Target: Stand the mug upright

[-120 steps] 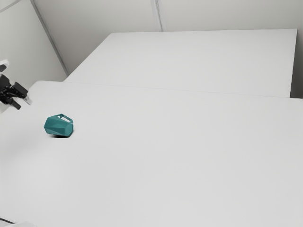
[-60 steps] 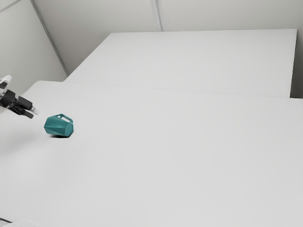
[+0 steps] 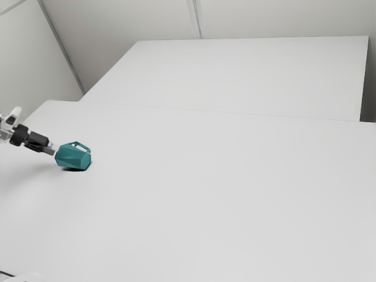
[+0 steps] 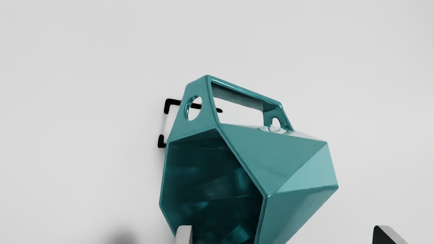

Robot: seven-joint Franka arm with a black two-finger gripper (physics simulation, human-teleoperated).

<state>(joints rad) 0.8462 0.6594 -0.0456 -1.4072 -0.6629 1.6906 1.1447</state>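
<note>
- Pale walls rise at the back, with a narrow upright strip running down one of them.
- The white table spreads broadly under everything I'm reaching for.
- Beyond its far edge lies another broad white surface, well apart from me.
- My arm comes in from the exterior view's left and slopes down toward the mug.
- My claw is just beside the mug, at its mouth end, with its two fingers spread wide and nothing pinched.
- The teal mug lies on its side on the table, near the exterior view's left; it is faceted all over and not upright.
- Its dark mouth faces me. In the wrist view one finger overlaps the mouth near the rim; whether it touches, I cannot tell. My other finger stands apart from the mug, out past its faceted side.
- The handle sticks up from the mug's upper side, angular, with a hole through each end piece.
- A pale thing pokes in at the exterior view's lower left corner, too cut off to identify.
- A thin dark cable runs beside it.
</note>
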